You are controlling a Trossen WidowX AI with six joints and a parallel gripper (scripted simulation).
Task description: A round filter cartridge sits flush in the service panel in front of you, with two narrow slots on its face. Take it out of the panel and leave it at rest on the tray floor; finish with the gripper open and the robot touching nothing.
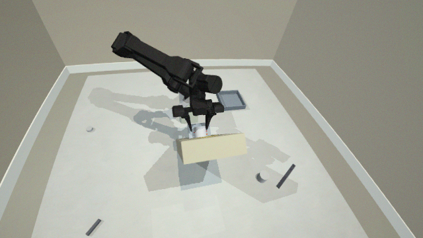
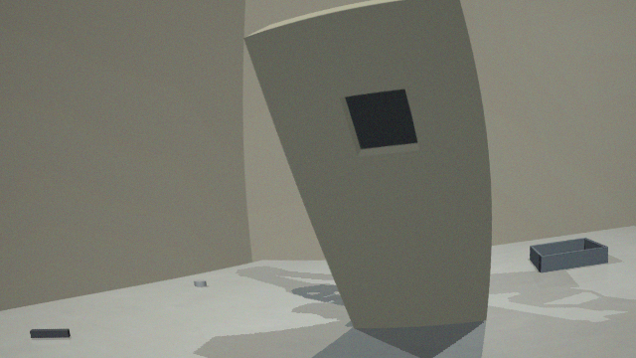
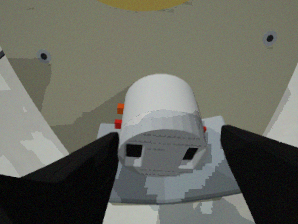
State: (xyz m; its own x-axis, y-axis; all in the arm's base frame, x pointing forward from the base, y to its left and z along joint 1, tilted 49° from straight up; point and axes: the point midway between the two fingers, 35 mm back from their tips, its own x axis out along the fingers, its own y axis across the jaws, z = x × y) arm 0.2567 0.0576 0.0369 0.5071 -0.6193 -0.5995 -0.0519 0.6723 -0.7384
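Observation:
The white round filter cartridge (image 1: pixel 200 133) (image 3: pixel 161 97) is out of the panel's port and lies on a pale blue-grey ledge (image 3: pixel 131 194) in front of the panel (image 1: pixel 215 149) (image 2: pixel 422 209) (image 3: pixel 150 35). Its face with two dark slots points toward the wrist camera; small orange and red tabs show at its sides. My gripper (image 1: pixel 199 129) (image 3: pixel 170 136) is open, with one finger on each side of the cartridge. The left fingertip in the wrist view is close against its edge, contact unclear; the right one stands clear. The exterior view does not show the gripper or cartridge.
A blue-grey tray (image 1: pixel 244 107) (image 2: pixel 573 262) stands behind the panel's right side. The yellow ring (image 3: pixel 142 4) is at the wrist view's top edge. White cylinders (image 1: pixel 264 175) and dark bars (image 1: pixel 285 176) lie on the floor. The panel leans over the ledge area.

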